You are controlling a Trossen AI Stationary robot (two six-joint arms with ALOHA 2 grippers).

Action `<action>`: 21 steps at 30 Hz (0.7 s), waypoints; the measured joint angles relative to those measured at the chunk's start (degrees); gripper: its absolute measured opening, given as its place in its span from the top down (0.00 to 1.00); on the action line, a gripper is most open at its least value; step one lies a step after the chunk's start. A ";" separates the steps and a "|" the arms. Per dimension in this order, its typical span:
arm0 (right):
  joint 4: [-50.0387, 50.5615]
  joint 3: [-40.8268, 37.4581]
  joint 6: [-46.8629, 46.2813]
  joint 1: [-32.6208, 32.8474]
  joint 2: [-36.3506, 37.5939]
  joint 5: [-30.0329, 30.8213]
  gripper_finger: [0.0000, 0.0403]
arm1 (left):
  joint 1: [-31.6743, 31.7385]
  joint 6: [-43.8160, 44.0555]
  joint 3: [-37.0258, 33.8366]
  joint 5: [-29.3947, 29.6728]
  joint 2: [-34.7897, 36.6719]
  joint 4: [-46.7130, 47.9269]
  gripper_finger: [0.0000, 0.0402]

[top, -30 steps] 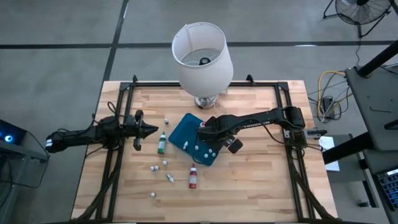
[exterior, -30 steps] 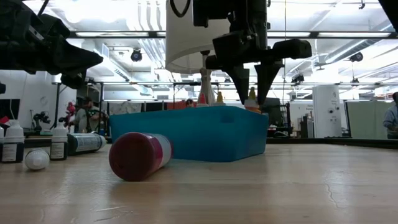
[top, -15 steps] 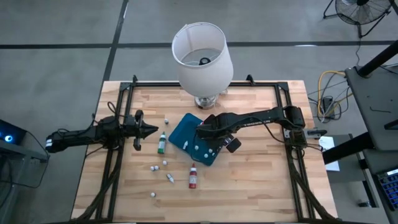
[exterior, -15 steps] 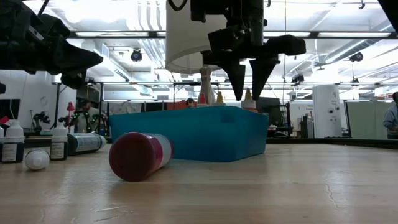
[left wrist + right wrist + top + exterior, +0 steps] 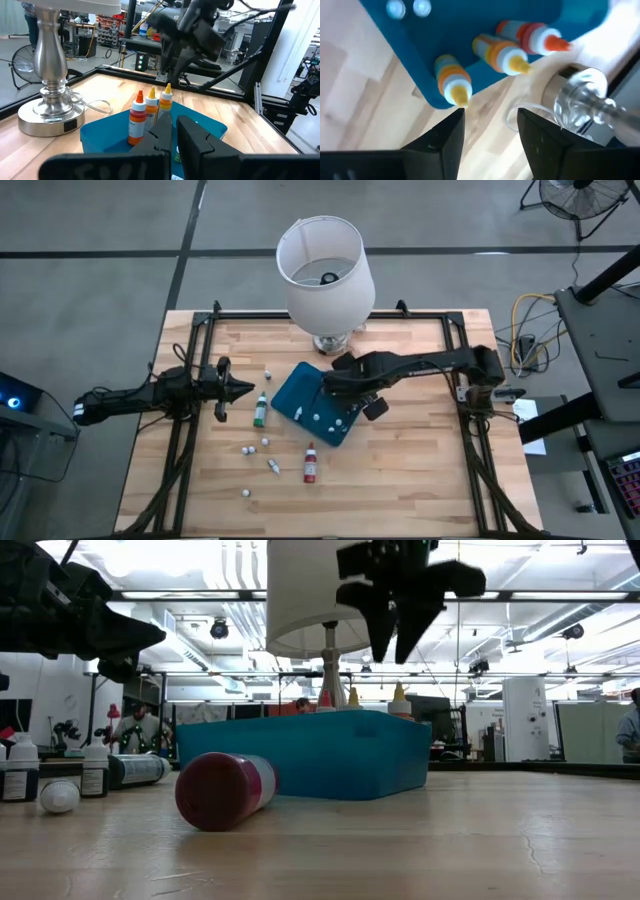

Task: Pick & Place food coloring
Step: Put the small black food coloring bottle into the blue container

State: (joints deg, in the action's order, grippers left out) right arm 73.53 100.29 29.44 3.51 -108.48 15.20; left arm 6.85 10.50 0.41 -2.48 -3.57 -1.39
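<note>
With the right gripper open and empty above the tray holding three upright bottles, you lift clear, then target the red bottle lying nearer

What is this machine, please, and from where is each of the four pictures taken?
It is a robot with two dark arms at a wooden table. One camera looks down from above, one sits at table height, and one rides on each wrist. The right gripper hangs open and empty above the blue tray, where three bottles stand. The left gripper waits shut beside a green bottle. A red bottle lies on the table, and a lamp stands behind.
</note>
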 joint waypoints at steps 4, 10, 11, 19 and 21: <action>-1.43 0.91 -5.74 1.01 2.14 -0.20 0.56 | 0.00 -0.02 0.00 0.00 -0.02 0.00 1.00; -2.77 4.75 -13.94 3.04 2.48 -2.94 0.56 | 0.01 -0.01 0.00 0.00 -0.02 0.00 1.00; -3.46 5.25 -14.48 3.61 2.48 -4.23 0.56 | 0.00 -0.02 0.00 0.00 -0.02 0.00 1.00; -10.44 6.24 -12.90 7.94 2.45 -15.18 0.57 | 0.01 -0.02 0.00 0.00 -0.02 0.00 1.00; -12.04 5.91 -12.49 8.79 2.35 -17.06 0.57 | 0.00 -0.02 0.00 0.00 -0.02 0.00 1.00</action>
State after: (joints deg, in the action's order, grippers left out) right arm 61.49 106.20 16.95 12.29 -106.13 -1.86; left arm 6.85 10.48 0.41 -2.48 -3.60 -1.39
